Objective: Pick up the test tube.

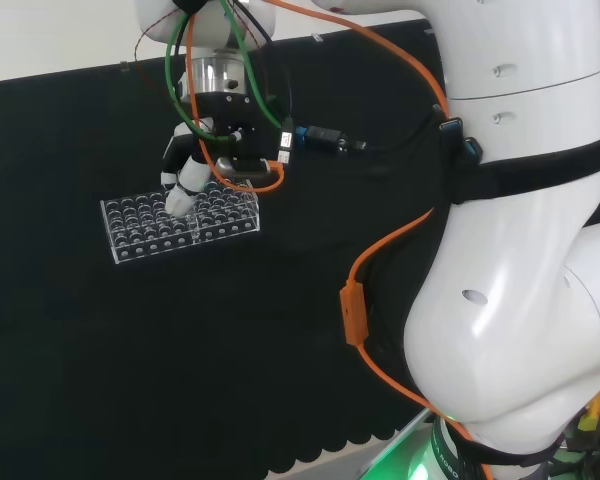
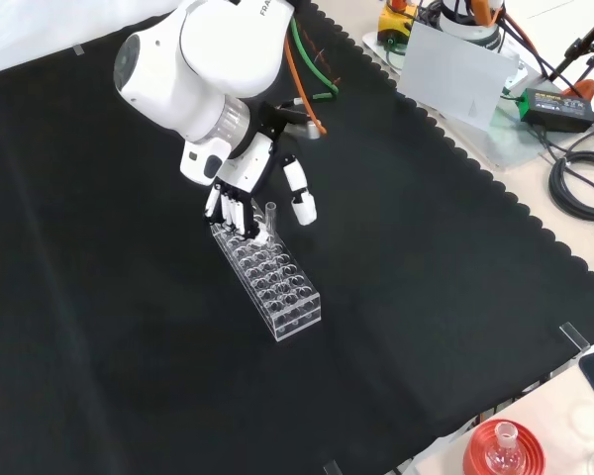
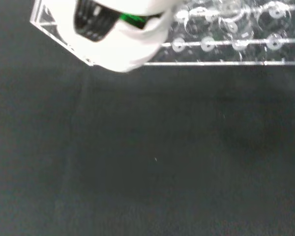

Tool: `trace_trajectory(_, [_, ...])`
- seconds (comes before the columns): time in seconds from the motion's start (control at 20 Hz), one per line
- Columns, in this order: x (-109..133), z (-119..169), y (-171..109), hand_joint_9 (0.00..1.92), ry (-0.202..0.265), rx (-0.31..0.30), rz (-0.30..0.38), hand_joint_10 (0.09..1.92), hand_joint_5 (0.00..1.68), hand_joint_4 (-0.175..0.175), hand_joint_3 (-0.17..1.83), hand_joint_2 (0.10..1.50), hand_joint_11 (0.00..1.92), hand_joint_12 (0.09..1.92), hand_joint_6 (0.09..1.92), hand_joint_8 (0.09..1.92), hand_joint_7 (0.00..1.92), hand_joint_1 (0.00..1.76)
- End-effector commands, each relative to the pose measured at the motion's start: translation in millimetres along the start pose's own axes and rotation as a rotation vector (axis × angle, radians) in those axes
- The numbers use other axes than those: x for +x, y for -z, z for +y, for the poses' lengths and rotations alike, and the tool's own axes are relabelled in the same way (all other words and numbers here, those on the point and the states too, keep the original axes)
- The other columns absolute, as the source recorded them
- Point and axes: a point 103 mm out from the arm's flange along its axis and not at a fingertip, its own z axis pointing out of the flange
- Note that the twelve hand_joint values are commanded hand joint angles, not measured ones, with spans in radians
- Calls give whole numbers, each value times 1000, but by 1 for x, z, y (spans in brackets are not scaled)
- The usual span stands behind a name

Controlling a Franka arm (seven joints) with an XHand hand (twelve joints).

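A clear plastic test tube rack [image 2: 277,282] lies on the black cloth; in the head view the rack [image 1: 145,238] sits left of the arm's links. One clear test tube [image 2: 271,218] stands upright in the rack's far end. My hand [image 2: 240,188] hovers over that end, fingers [image 2: 228,210] pointing down beside the tube and the thumb [image 2: 303,201] spread out on the tube's other side, apart from it. The hand [image 1: 185,180] is open. In the wrist view a blurred white part of the hand [image 3: 120,37] lies over the rack's edge [image 3: 226,46].
A red ribbed stand with a flask [image 2: 503,450] sits off the cloth at the front view's lower right. A grey panel [image 2: 455,69], a black adapter [image 2: 549,104] and cables lie beyond the cloth's scalloped edge. Orange and green cables [image 1: 370,255] hang along the arm.
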Motion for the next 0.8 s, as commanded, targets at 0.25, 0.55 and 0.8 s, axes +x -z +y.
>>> trace_trajectory(0.25, [-1, 6, 13, 796, 9, -35, -62, 740, 819, -72, 771, 635, 289, 1492, 874, 711, 1029, 1159])
trace_trajectory(0.55, [-7, 2, 21, 904, 0, -48, -95, 692, 1022, -130, 190, 994, 394, 1458, 941, 670, 1154, 1152])
trace_trajectory(0.8, [-10, -1, 24, 976, -2, -52, -106, 661, 1037, -173, 55, 1046, 455, 1423, 898, 857, 1099, 1263])
